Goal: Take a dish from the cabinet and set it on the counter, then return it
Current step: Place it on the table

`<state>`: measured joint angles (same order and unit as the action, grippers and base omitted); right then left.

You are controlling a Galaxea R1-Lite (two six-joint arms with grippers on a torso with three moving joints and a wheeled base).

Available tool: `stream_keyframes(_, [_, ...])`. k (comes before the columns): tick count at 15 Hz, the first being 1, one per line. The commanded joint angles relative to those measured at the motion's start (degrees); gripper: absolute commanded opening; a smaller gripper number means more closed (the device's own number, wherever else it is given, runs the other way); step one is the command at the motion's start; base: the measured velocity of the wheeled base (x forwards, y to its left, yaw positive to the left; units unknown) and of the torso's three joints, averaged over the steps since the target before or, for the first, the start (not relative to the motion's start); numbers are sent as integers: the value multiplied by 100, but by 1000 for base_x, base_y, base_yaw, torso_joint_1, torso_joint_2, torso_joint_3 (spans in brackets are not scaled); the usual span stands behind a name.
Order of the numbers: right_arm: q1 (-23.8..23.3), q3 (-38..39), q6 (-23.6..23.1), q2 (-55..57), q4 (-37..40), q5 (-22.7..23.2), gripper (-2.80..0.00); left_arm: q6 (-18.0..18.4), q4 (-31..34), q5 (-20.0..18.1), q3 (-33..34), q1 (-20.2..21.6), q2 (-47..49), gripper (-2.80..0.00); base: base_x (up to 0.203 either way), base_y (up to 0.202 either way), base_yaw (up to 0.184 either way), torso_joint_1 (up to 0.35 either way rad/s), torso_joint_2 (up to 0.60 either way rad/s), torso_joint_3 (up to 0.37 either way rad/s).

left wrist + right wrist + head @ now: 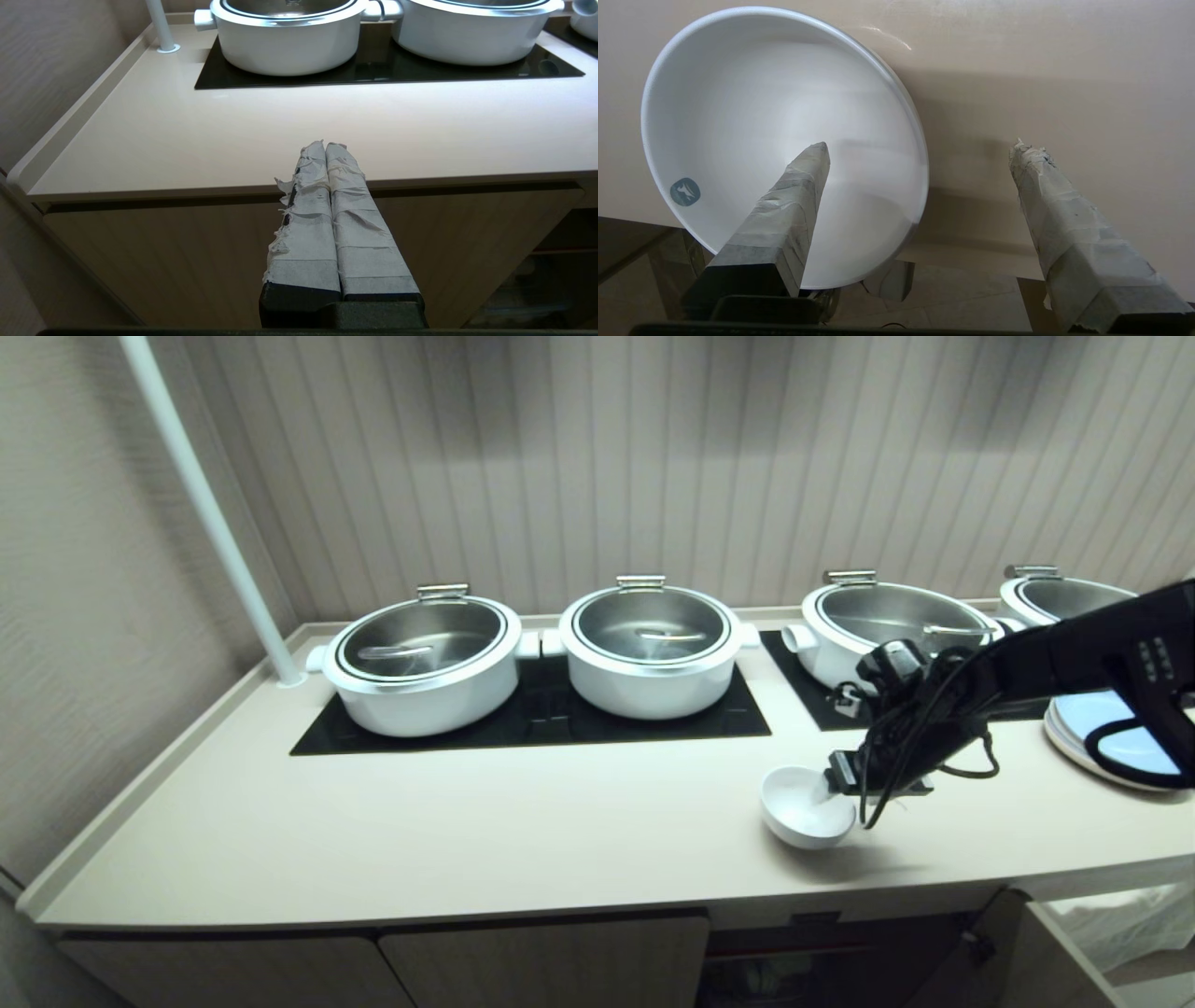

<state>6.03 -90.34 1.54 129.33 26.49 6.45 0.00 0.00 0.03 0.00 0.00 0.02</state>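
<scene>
Straddling dish (752, 116) rim, right hand (920, 149) spread wide, on counter (467, 831).

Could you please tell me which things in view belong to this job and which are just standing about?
Job:
- dish
- counter
- cabinet
- right gripper, open astride the dish's rim

Bystanders:
- lidded pots
- plates
- white pole
- left gripper, parked

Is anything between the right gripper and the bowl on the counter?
Nothing visible. The right gripper is open astride the rim of the bowl, one finger inside, one outside, on the counter.
</scene>
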Motion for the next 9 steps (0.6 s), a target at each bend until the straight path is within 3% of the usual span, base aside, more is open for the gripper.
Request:
stream_keyframes(1, [3,-1,-4,-101,6,-3,0,0,0,-3,0,0,-2,-280,0,0,0,0,0,0])
stream_keyframes(9, [12,137,-65,-770,-27,-30,0,0,0,5,0,0,-2,-280,0,0,0,0,0,0])
